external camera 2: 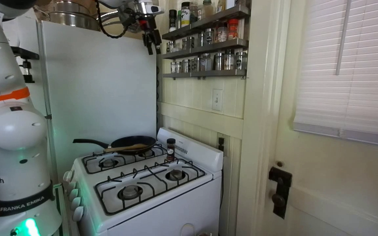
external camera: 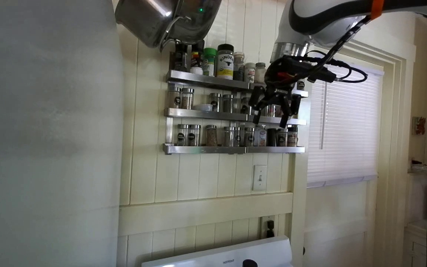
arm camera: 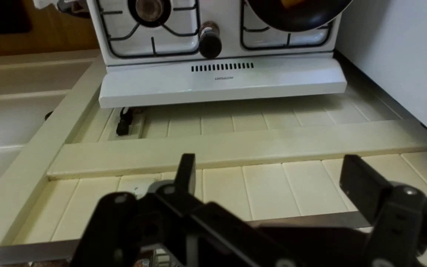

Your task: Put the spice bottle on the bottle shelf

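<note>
The spice bottle [external camera 2: 171, 149], dark with a black cap, stands upright on the stove top between the two burner grates. In the wrist view the same spice bottle [arm camera: 210, 40] shows near the top, seen cap first. High on the wall hangs the bottle shelf [external camera: 206, 150], three steel tiers with jars and bottles on each. My gripper [external camera: 270, 120] is up in front of the shelf's right half in this exterior view, fingers pointing down. Far below it is the spice bottle. In the wrist view the gripper [arm camera: 269, 167] is open, its fingers wide apart and nothing between them.
A black frying pan [external camera 2: 133, 144] with a wooden utensil rests on the stove [external camera 2: 156, 193]. The fridge [external camera 2: 100, 91] rises beside the stove. Metal pots [external camera: 169, 22] jut into an exterior view at the top. A blind-covered door [external camera: 343, 126] lies beyond the shelf.
</note>
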`<state>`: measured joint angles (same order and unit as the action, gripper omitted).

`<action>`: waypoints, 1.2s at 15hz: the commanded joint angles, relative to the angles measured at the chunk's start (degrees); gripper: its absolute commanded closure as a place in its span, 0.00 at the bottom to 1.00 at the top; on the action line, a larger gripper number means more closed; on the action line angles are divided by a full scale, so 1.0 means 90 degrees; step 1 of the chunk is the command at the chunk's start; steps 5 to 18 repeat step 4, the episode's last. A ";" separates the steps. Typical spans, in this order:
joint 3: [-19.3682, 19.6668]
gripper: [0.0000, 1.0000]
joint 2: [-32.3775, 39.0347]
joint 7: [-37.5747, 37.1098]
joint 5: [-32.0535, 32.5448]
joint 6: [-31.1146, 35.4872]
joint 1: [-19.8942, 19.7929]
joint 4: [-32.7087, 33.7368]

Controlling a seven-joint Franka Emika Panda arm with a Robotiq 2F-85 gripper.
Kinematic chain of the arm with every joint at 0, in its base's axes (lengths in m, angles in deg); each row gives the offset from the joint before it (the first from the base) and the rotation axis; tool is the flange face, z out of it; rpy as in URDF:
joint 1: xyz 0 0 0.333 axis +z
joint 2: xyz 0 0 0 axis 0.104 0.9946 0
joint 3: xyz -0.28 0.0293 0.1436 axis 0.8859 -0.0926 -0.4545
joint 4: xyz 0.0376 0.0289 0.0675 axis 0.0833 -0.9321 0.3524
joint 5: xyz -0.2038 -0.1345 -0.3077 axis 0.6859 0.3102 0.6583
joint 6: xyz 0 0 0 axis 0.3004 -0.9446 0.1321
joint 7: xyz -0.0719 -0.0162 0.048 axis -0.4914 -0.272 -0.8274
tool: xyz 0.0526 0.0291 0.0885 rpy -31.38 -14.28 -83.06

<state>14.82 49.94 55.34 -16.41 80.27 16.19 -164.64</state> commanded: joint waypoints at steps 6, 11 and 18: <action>-0.0089 0.00 -0.0172 -0.0236 -0.0540 -0.0069 -0.0275 -0.0299; -0.0089 0.00 -0.0172 -0.0236 -0.0540 -0.0069 -0.0275 -0.0299; -0.0089 0.00 -0.0172 -0.0236 -0.0540 -0.0069 -0.0275 -0.0299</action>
